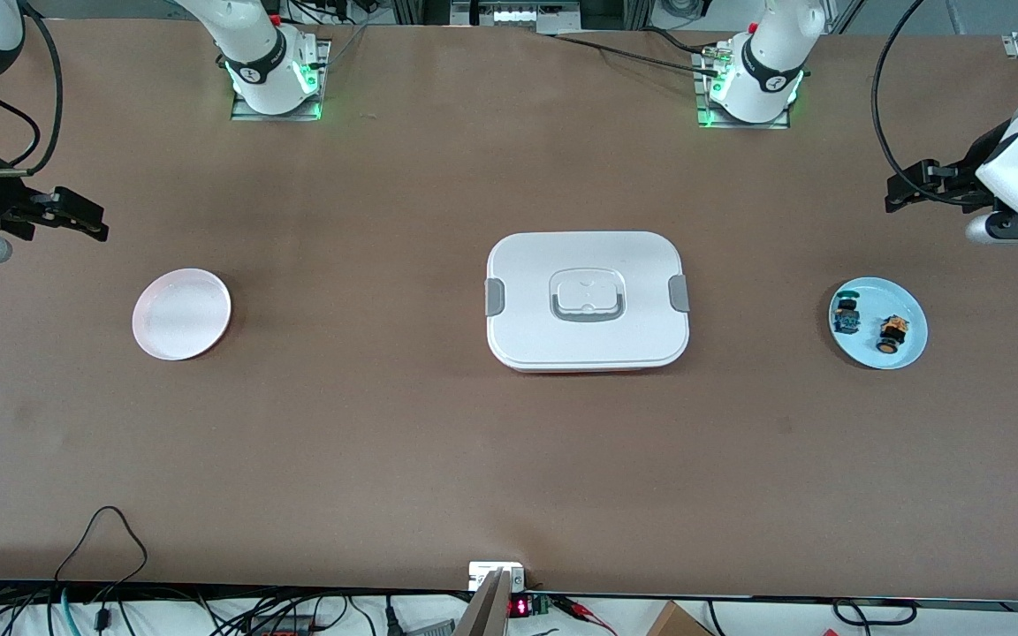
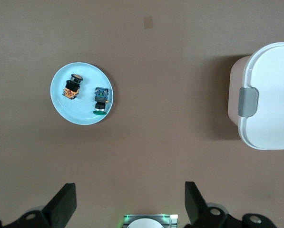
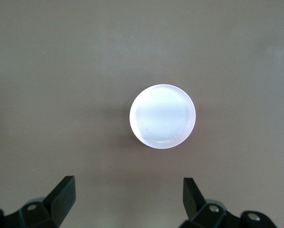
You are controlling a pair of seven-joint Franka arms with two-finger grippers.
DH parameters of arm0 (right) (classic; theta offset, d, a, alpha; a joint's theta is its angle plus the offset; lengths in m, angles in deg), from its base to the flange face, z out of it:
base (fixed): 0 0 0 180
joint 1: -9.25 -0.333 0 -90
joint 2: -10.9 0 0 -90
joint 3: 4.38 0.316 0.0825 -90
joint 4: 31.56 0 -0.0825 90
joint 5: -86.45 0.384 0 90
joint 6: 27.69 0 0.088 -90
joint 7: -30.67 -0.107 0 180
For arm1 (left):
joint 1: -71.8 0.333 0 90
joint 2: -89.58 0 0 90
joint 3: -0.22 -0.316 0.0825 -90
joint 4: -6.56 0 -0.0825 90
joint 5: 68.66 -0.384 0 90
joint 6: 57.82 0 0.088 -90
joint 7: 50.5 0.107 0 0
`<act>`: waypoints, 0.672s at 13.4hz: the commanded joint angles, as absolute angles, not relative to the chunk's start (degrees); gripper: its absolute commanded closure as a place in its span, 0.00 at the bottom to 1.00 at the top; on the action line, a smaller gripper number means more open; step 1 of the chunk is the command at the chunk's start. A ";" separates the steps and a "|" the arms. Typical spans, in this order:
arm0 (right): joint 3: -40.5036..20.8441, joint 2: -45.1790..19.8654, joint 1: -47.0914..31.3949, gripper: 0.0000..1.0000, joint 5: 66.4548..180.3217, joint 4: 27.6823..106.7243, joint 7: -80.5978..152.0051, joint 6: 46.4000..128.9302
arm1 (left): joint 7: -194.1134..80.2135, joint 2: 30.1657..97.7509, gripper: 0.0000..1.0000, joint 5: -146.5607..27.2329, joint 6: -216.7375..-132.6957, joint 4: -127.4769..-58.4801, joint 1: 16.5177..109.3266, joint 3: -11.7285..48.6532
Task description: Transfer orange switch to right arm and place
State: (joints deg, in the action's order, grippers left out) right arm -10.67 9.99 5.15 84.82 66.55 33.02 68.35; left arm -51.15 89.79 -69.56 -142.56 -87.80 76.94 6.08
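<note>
The orange switch point(image 1: 892, 333) lies on its side on the blue plate point(image 1: 908, 304), at the left arm's end of the tabletop point(image 1: 509, 459). A blue-green switch point(image 1: 846, 315) lies on the same plate, just beside it but not touching. The orange one is a bit nearer to the front camera.

The left claw point(image 1: 902, 187) hangs in the air over bare tabletop near the plate. It is open and holds nothing. In the left wrist view, its two fingers point(image 2: 65, 202) stand wide apart, and the orange switch point(image 2: 72, 87) sits well clear of them. Its long way runs from the cap to the body at a slant across the plate.

The right claw point(image 1: 85, 219) waits over the tabletop at the right arm's end, near the pink plate point(image 1: 182, 314). It is open and empty too.

A white box point(image 1: 588, 300) with its lid on sits in the middle, between the two plates.

The left arm is much nearer to the orange switch, so I think it should pick it up first. It would need to move over the blue plate and come down on the orange switch without bumping the other one.
</note>
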 commanded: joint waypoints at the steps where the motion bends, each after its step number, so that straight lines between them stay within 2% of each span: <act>1: -10.44 10.63 5.12 0.00 85.05 66.00 32.87 67.41 | -50.76 88.79 0.00 -68.31 -140.96 -85.73 77.33 6.29; 9: -10.44 10.46 5.29 0.00 85.05 64.07 32.69 64.51 | -50.59 88.00 0.00 -69.18 -141.05 -84.06 77.25 6.29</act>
State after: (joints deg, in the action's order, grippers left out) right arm -10.66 10.05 5.14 84.81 64.43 33.02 65.55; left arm -51.15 89.71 -69.56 -142.46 -86.85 76.95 6.09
